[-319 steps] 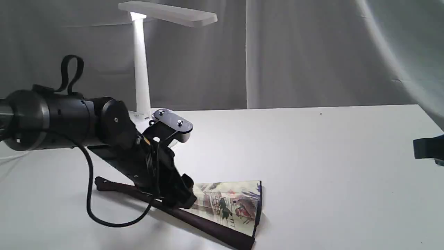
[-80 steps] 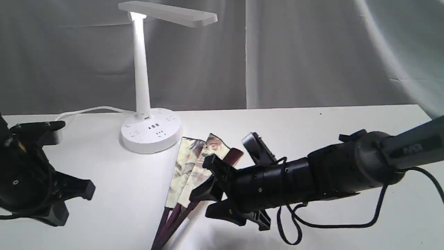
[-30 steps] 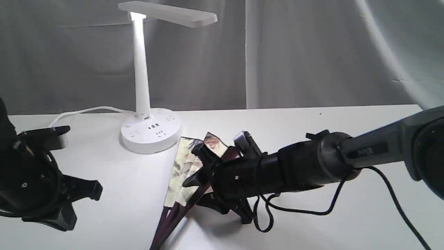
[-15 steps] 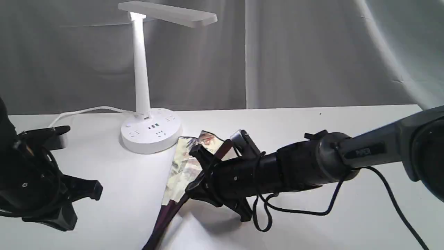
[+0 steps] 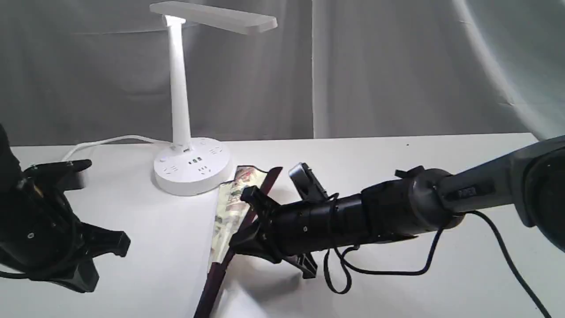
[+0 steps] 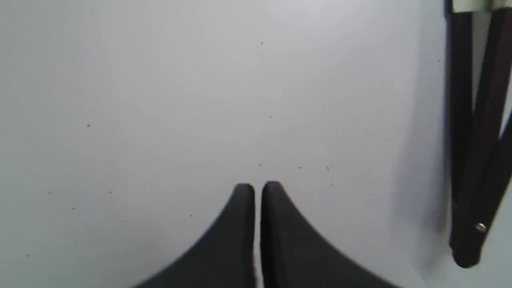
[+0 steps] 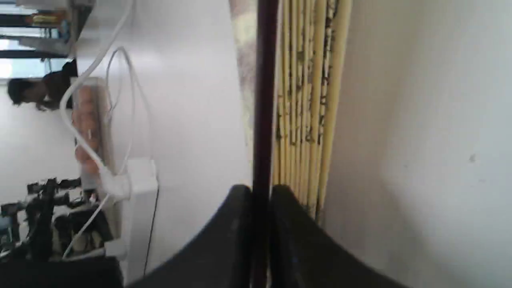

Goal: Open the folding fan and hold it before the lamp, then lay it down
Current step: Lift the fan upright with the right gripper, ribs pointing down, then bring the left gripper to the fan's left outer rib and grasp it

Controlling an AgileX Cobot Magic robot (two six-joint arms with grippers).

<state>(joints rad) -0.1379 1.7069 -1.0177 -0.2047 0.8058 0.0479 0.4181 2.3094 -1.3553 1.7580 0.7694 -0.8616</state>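
Observation:
The folding fan [image 5: 230,206] is held partly open over the white table, just right of the lamp [image 5: 178,88] and its round base [image 5: 193,170]. My right gripper [image 5: 247,221] reaches in from the right and is shut on the fan's outer maroon rib. In the right wrist view the fingertips [image 7: 240,196] pinch that dark rib, with the cream pleats [image 7: 308,100] packed beside it. My left gripper [image 6: 258,187] is shut on nothing above bare table. The fan's maroon ribs and pivot rivet [image 6: 480,227] lie off to its side.
The lamp's white cord [image 5: 110,141] runs left along the back of the table. The left arm [image 5: 39,229] fills the near left corner. A black cable [image 5: 353,274] loops under the right arm. Grey curtains hang behind the table.
My right gripper has moved a long way left and down to the outer rib. The rib now points to the right of the lamp base and the visible leaf looks narrower. The left arm has moved off to the left.

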